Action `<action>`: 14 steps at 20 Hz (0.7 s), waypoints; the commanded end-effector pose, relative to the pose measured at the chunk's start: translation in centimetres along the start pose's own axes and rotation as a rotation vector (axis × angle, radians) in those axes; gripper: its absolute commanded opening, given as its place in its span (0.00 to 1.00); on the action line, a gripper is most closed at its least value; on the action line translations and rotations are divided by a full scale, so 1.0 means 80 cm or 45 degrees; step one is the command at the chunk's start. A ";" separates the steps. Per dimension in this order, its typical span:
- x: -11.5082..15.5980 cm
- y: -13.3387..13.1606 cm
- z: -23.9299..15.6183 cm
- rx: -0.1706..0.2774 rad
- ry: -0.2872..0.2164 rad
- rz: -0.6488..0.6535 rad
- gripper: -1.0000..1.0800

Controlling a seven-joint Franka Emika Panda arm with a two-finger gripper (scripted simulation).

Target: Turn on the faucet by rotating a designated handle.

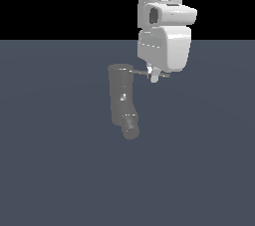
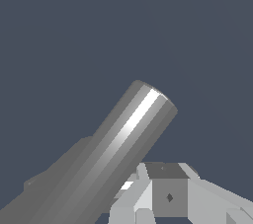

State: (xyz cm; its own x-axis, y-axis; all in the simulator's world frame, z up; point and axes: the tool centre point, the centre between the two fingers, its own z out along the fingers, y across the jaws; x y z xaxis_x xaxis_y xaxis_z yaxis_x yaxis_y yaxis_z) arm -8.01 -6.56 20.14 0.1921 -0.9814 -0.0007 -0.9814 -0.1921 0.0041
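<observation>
The faucet (image 1: 121,95) is a dull grey upright cylinder with a short angled spout ending in a round dark nozzle (image 1: 131,131). The handle (image 1: 139,72) is a thin grey rod sticking out from the cylinder's top toward the exterior view's right. My gripper (image 1: 155,76) hangs straight down over the rod's outer half. Its fingers are together and its tips are level with the rod, holding nothing. I cannot tell if the tips touch the rod. In the wrist view the cylinder (image 2: 123,139) fills the middle, with my fingers (image 2: 143,196) close beside its top end.
A flat dark grey-blue floor (image 1: 50,170) spreads all around the faucet. The white arm (image 1: 164,16) comes down from above, to the exterior view's right of the cylinder.
</observation>
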 end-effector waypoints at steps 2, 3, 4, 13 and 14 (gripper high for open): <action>0.017 -0.012 0.000 0.005 0.001 0.010 0.00; 0.020 -0.015 0.000 0.005 0.001 0.011 0.00; 0.024 -0.018 0.000 0.005 0.001 0.012 0.00; 0.056 -0.045 0.000 0.005 0.001 0.023 0.00; 0.060 -0.048 0.000 0.005 0.001 0.024 0.00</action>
State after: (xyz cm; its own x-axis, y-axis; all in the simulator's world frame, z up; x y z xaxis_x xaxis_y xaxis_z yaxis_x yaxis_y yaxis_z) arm -3.70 -8.81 20.12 0.1984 -0.9801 -0.0033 -0.9801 -0.1984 0.0030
